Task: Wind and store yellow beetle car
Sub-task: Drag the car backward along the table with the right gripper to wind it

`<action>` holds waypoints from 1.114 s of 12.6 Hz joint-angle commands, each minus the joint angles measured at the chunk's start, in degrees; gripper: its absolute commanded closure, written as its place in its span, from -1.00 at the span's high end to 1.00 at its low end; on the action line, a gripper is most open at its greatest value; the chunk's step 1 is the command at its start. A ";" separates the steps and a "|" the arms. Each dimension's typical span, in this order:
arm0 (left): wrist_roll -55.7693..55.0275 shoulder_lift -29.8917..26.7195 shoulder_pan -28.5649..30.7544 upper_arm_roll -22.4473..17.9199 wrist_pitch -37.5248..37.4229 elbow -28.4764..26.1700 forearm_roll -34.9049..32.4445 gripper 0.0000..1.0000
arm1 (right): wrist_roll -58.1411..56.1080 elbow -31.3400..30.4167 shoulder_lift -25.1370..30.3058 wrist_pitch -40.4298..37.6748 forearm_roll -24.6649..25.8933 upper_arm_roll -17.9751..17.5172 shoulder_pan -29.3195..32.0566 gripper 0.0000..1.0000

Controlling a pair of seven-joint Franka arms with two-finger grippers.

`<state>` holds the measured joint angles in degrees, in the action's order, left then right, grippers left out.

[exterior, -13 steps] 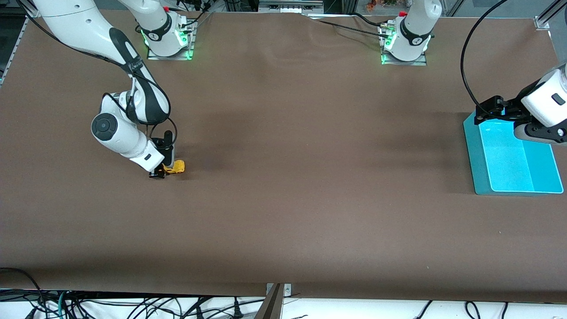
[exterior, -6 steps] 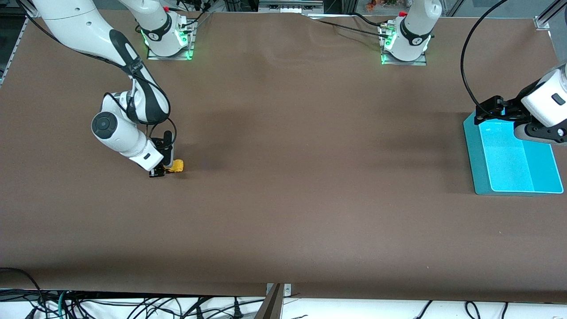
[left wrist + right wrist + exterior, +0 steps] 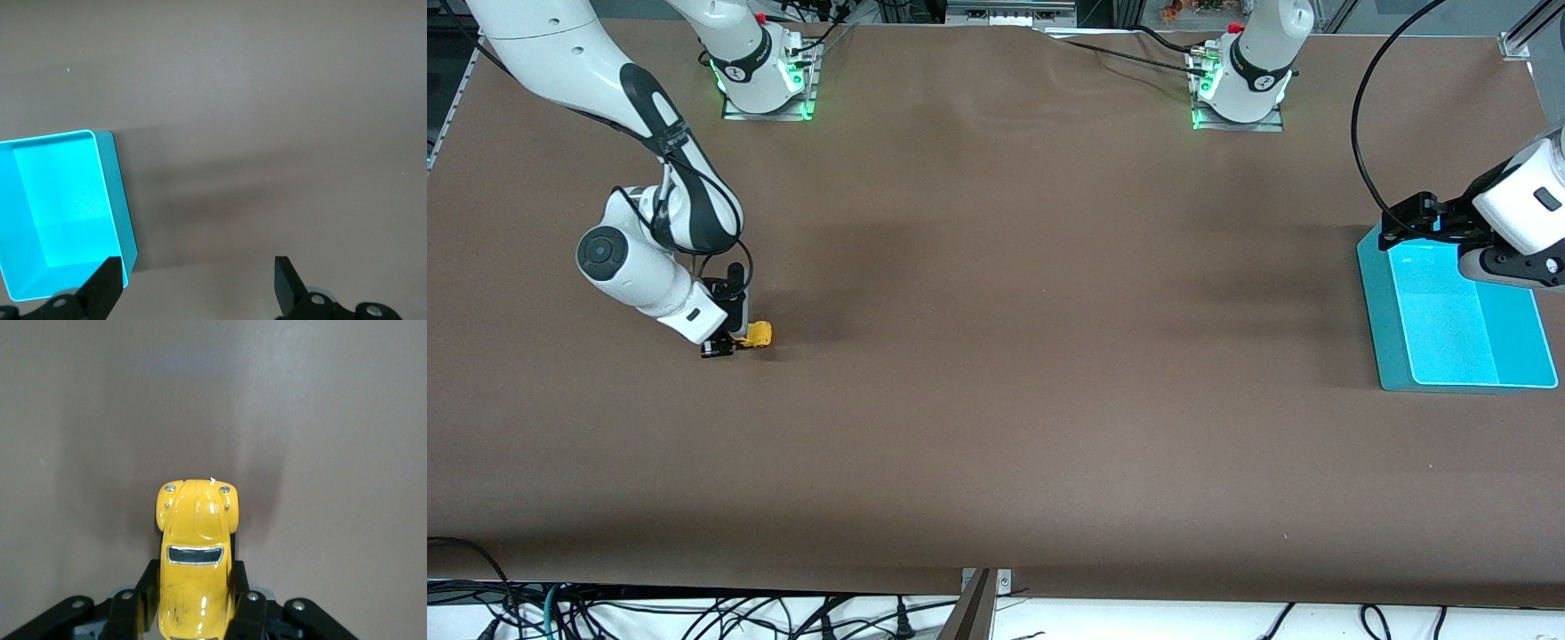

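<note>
Yellow beetle car (image 3: 196,553), gripped between the two black fingers (image 3: 248,613) of the right tool (image 3: 734,342), sides pinched, rounded nose with two small headlights pointing away from the wrist, dark window toward the fingers. Low at the brown bench (image 3: 996,373), toward the right arm's end; contact of wheels with the surface not discernible. No readable writing or badge on the car's body.

Right arm bent down steeply from its base, wrist just above the car.

Well apart, toward the left arm's end: a cyan bin (image 3: 1449,320), shallow and rectangular, resting on the bench. Left tool (image 3: 197,287) hanging over the bench just beside the bin's rim, fingers spread wide, nothing between them, arm waiting. No labels legible on bin or bench.
</note>
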<state>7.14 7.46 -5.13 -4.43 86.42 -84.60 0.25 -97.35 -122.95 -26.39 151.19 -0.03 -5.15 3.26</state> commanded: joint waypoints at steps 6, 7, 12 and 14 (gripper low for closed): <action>0.24 0.71 -0.23 -0.05 -0.29 1.55 0.37 1.00 | -11.36 -1.42 -2.43 1.39 0.12 -0.74 11.84 -1.00; 0.24 0.80 -0.23 -0.05 -0.29 1.55 0.37 1.00 | -13.11 -1.33 -2.61 1.39 0.12 -0.74 13.51 -1.00; 0.24 0.71 -0.23 -0.05 -0.29 1.55 0.37 1.00 | -21.74 -1.06 -2.96 1.12 0.03 -0.83 20.11 -1.00; 0.24 0.71 -0.23 -0.05 -0.29 1.55 0.37 1.00 | -22.18 -0.89 -3.31 1.04 0.03 -0.83 20.47 -1.00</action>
<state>7.14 7.46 -5.18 -4.38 86.42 -84.60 0.25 -117.05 -122.89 -26.63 152.16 -0.21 -5.83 21.95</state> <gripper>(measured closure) 0.000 0.546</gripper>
